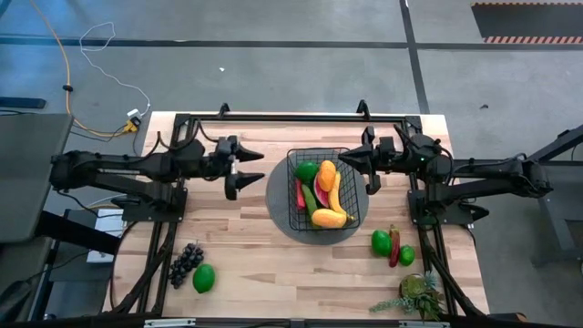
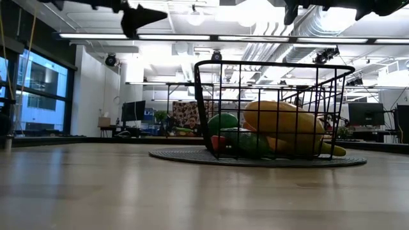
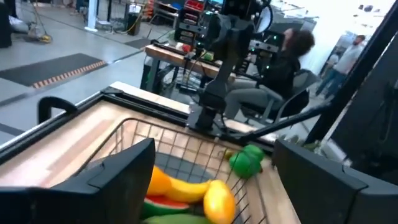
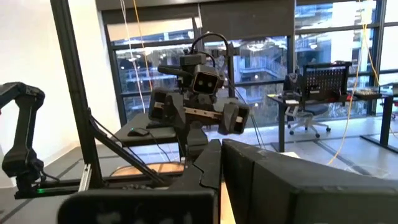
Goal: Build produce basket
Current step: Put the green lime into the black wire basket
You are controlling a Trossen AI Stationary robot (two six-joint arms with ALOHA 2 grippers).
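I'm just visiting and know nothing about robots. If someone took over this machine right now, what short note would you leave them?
Left gripper: open, empty, raised left of the basket.
Right gripper: shut, empty, raised at the basket's far right corner.
Basket sits on a round dark mat mid-table. Done: it already holds the banana, an orange fruit, a green fruit and something red.
Left to load: grapes and a green fruit at the near left; two green fruits and a red chili at the near right. The leafy plant stays out.
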